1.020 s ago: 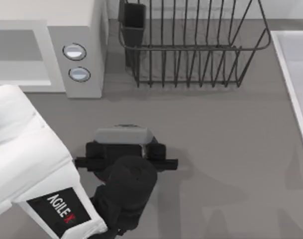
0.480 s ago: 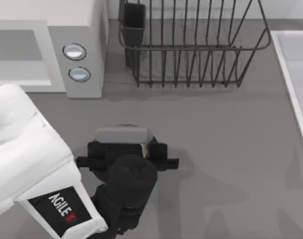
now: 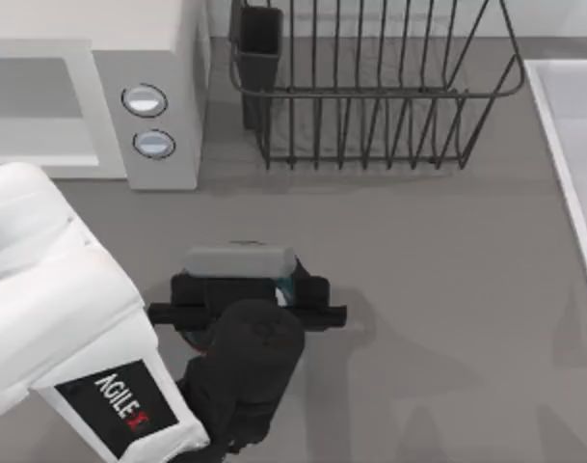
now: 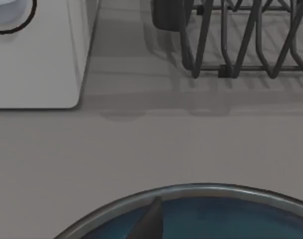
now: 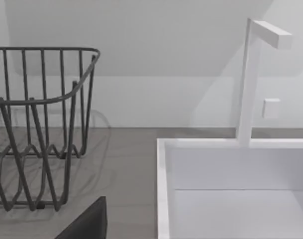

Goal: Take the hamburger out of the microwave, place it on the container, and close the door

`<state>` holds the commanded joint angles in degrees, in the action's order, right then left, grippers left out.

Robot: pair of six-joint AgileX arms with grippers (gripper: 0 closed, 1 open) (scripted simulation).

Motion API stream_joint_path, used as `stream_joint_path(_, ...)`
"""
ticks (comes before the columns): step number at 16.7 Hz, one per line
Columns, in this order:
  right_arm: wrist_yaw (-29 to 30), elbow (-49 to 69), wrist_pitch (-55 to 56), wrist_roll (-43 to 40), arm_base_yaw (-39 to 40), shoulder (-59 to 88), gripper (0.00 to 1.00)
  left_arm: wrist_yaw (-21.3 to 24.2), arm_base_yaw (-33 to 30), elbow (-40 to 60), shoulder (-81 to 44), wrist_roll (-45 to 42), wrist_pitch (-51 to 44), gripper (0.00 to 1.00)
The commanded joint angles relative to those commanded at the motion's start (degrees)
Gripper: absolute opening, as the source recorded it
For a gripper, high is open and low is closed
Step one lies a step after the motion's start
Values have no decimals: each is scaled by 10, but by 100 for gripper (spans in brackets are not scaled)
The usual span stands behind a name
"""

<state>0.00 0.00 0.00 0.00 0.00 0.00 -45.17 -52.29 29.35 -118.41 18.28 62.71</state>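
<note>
Grey table (image 3: 447,289); microwave (image 3: 163,87) back left, wire rack (image 3: 370,96) beside it. Left gripper (image 3: 245,309) hangs over the container (image 4: 201,211); grip state can't tell.

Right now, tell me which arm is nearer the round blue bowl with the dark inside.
Left. The left end effector hangs directly above the round blue bowl; the right end effector is off near the white sink and dark wire dish rack.
</note>
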Motion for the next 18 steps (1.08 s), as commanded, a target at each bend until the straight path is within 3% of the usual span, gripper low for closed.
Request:
stream_joint_path(9, 0, 0, 0, 0, 0, 0, 100, 8, 9, 1, 40, -9, -2, 100)
stream_joint_path(13, 0, 0, 0, 0, 0, 0, 100, 58, 68, -57, 146, -21, -54, 100)
stream_joint_path(18, 0, 0, 0, 0, 0, 0, 100, 159, 186, -153, 406, -51, -173, 100)
